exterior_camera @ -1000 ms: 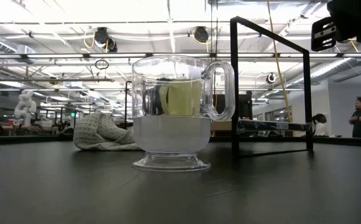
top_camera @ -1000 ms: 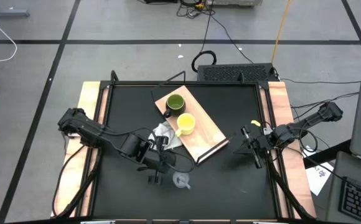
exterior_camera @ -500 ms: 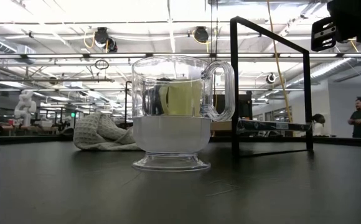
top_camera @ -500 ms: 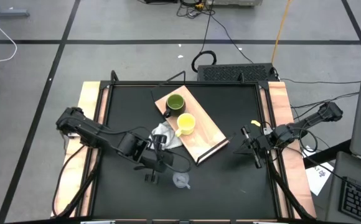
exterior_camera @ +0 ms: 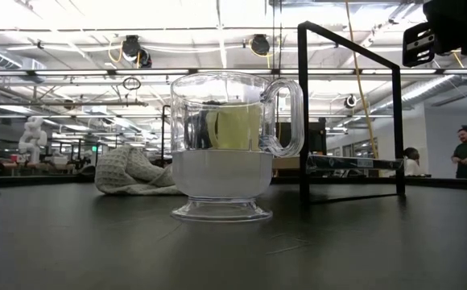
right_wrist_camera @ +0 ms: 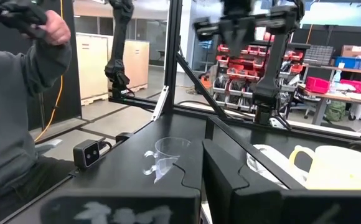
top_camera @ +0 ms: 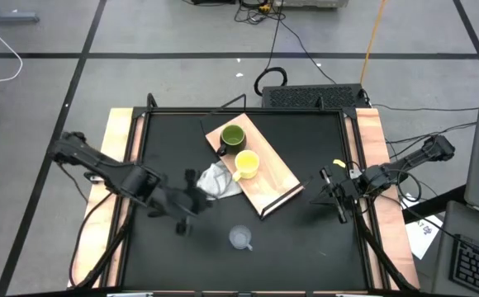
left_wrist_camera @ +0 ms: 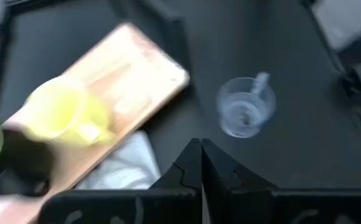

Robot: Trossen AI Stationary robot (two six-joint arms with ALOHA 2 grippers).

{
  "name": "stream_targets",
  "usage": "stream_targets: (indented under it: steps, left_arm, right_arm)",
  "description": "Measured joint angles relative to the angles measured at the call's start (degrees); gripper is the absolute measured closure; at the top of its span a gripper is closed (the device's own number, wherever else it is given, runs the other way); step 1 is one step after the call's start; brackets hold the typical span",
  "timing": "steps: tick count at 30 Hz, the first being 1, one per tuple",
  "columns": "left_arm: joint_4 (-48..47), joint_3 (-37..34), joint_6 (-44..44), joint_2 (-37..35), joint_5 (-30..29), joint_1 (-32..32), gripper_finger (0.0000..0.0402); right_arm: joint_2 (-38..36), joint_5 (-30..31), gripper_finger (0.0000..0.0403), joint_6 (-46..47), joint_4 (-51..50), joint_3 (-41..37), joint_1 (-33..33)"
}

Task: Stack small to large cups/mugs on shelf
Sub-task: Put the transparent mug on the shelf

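A clear glass cup (top_camera: 240, 238) stands alone on the black tabletop (top_camera: 305, 157), near its front edge. The green mug (top_camera: 232, 137) and yellow mug (top_camera: 247, 164) sit on the wooden shelf (top_camera: 277, 177), beside a white cloth (top_camera: 216, 180). The left gripper (left_wrist_camera: 200, 155) hovers over the tabletop, fingers closed and empty. The right gripper (top_camera: 336, 196) waits at the right side, fingers closed and empty.

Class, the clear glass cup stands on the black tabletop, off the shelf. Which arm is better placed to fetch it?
Probably the left. Its pincer is nearer the clear glass cup. The right pincer waits by the table's right edge, beyond the shelf.
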Motion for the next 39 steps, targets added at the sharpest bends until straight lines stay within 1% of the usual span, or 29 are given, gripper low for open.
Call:
stream_targets:
  steps: [2,4,5,9,10,11,15,18,26,30,35,39]
  left_arm:
    - [1.83,-4.33,-2.39,-4.44,-0.82,0.71,0.0401]
    - [1.86,-8.95,-2.72,-8.39,1.52,1.33,0.0401]
    - [3.25,-11.64,-1.94,-10.41,3.74,1.46,0.0401]
    - [11.30,-21.96,6.67,-17.69,17.09,0.78,0.0401]
    - [13.18,-24.24,7.86,-19.35,18.95,0.55,0.0401]
    - [15.10,-26.36,8.54,-20.96,20.02,0.61,0.0401]
    - [23.61,-33.67,8.52,-26.87,21.26,1.71,0.0401]
    - [27.84,-38.38,8.67,-30.27,23.58,1.70,0.0401]
    - [38.39,-49.05,7.97,-37.70,24.24,0.24,0.0401]
    - [40.91,-52.97,9.83,-39.54,22.41,-2.92,0.0401]
    - [43.71,-56.40,11.33,-40.78,20.58,-4.92,0.0401]
    - [43.84,-59.32,12.43,-43.51,16.71,-6.39,0.0402]
  right_arm:
    - [0.02,0.00,0.0403,0.01,0.01,0.00,-0.02]
    - [0.00,0.00,0.0403,-0.02,0.11,0.00,-0.01]
    - [0.02,0.01,0.0403,-0.04,0.11,0.00,-0.01]
    - [0.02,-0.01,0.0403,-0.12,0.11,0.00,-0.02]
    - [0.02,-0.01,0.0403,-0.13,0.11,0.00,-0.01]
    - [0.01,0.00,0.0403,-0.12,0.17,0.00,0.00]
    - [0.02,0.00,0.0403,0.19,0.29,0.00,-0.01]
    - [0.02,0.01,0.0403,0.26,0.42,0.00,0.00]
    - [0.01,0.00,0.0403,0.28,0.38,0.00,0.00]
    - [0.02,-0.01,0.0403,0.21,0.20,0.00,-0.02]
    - [0.00,-0.01,0.0403,-0.22,0.20,0.00,-0.01]
    - [0.00,0.00,0.0403,-0.47,0.24,0.00,-0.01]
